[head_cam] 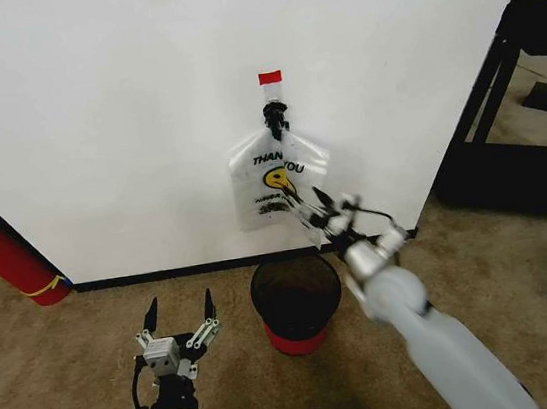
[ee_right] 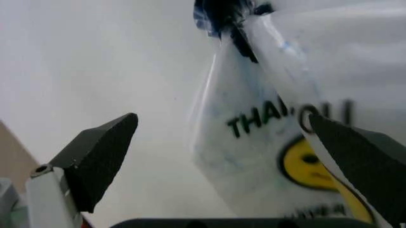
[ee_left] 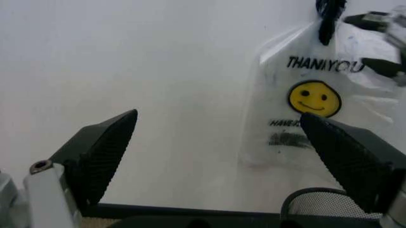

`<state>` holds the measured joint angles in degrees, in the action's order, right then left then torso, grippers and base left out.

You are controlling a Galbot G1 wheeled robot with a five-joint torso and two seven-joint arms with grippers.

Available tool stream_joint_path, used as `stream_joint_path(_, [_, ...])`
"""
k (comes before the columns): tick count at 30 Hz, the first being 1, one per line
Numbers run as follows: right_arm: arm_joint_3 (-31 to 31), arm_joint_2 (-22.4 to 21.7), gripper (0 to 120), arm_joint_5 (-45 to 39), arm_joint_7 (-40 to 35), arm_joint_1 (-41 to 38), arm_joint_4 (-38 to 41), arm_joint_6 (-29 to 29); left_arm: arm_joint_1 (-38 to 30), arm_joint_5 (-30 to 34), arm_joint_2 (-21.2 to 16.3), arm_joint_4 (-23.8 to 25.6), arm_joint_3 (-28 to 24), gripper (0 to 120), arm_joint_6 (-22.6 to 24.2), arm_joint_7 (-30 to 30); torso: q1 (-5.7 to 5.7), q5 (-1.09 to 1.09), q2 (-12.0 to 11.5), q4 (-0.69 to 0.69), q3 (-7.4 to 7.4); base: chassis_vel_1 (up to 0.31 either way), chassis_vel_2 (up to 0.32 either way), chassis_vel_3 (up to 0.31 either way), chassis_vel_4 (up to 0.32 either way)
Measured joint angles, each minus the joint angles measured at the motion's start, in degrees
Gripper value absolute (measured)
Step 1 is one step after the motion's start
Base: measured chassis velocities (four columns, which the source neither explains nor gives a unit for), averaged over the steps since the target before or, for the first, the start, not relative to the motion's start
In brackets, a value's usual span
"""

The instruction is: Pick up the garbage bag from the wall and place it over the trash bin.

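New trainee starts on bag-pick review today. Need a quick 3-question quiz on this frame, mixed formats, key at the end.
1. True or false: the garbage bag hangs from the hook on the wall.
2. Which gripper is up at the bag? A) left B) right
3. Fill in: directly below the bag, on the floor, stands the ____.

Key:
1. True.
2. B. The right gripper is open at the bag's print; the left gripper is open, high over the carpet.
3. trash bin.
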<state>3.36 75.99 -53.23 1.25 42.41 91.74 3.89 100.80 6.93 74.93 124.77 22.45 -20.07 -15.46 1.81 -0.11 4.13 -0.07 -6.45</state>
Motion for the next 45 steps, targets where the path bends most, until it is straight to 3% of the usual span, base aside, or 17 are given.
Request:
stream_joint_path(6, [-3.3,4.9,100,0.2,-1.2,-7.4,-8.7,0.2,0.3,0.0,0.4,0.1,0.5,100,-0.6,0.0,0.00,-0.01,0.0,-0.02,0.00,0.000,0.000,0.000,0.000])
stream_joint_path(12, [-3.1,6.9,100,1.3,-2.2,-10.1,-11.9,1.1,0.4,0.2,0.4,0.4,0.9,100,-1.2,0.0,0.00,0.01,0.0,-0.01,0.01,0.000,0.000,0.000,0.000])
stream_joint_path(20, [-2.5,4.2,100,1.4,-2.5,-11.7,-11.8,1.2,0.6,0.5,0.2,0.1,1.2,100,-1.9,0.0,-0.01,0.01,0.0,-0.04,0.01,0.000,0.000,0.000,0.000])
stream_joint_path(38, [-4.4,2.8,99,1.7,-1.1,-15.7,-13.9,1.1,0.6,1.0,0.2,-0.2,1.4,100,-2.1,0.0,-0.01,0.01,0.0,-0.01,0.01,0.000,0.000,0.000,0.000])
stream_joint_path(41, [-4.8,2.4,93,2.1,-1.1,-15.8,-14.0,0.9,0.5,1.0,0.2,-0.2,1.3,100,-2.1,0.0,-0.01,0.01,0.0,-0.02,0.01,0.000,0.000,0.000,0.000])
stream_joint_path(45, [-5.0,1.9,77,2.2,-0.9,-15.8,-14.0,0.9,0.4,1.1,0.2,-0.3,1.2,100,-2.1,0.0,-0.01,0.01,0.0,-0.02,0.01,0.000,0.000,0.000,0.000])
